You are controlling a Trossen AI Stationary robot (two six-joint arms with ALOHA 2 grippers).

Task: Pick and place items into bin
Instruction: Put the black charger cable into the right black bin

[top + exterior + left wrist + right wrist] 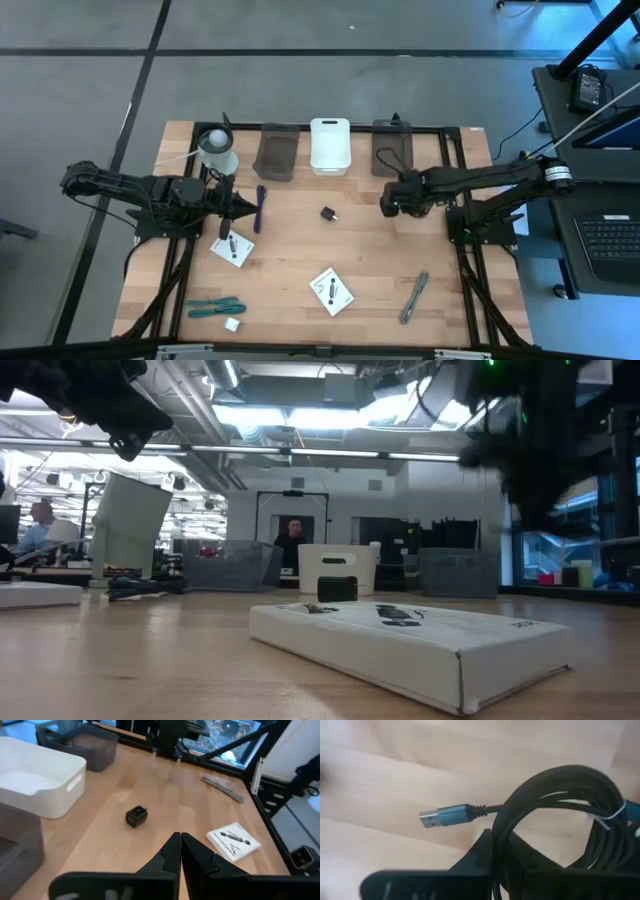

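In the high view my left gripper [247, 209] is shut and empty, beside the purple stick [260, 207] and above a white packet [232, 248]. My right gripper [386, 203] hovers near the right grey bin [392, 148], shut on a coiled black USB cable [560, 805]. Flat on the table lie the second packet [331, 290], the tiny black piece [328, 213], teal ties [215, 307], grey ties [415, 297] and the white cube [232, 324]. The left wrist view shows my shut left gripper [180, 839], the black piece [136, 816] and a packet [233, 840]. My right gripper pinches several strands of the coil's loop [498, 827] between its two fingers. The rest of the coil spreads out beyond the fingers, and the USB plug [432, 818] sticks out to one side. In the low view the gripper and cable [535, 450] are clear of the table.
Three bins line the far edge: a grey bin [277, 150], a white bin [330, 145] and the right grey bin. A white cylinder [218, 150] stands at the far left. Bare wood lies between the black piece and the near packet. People show in the room beyond [292, 540].
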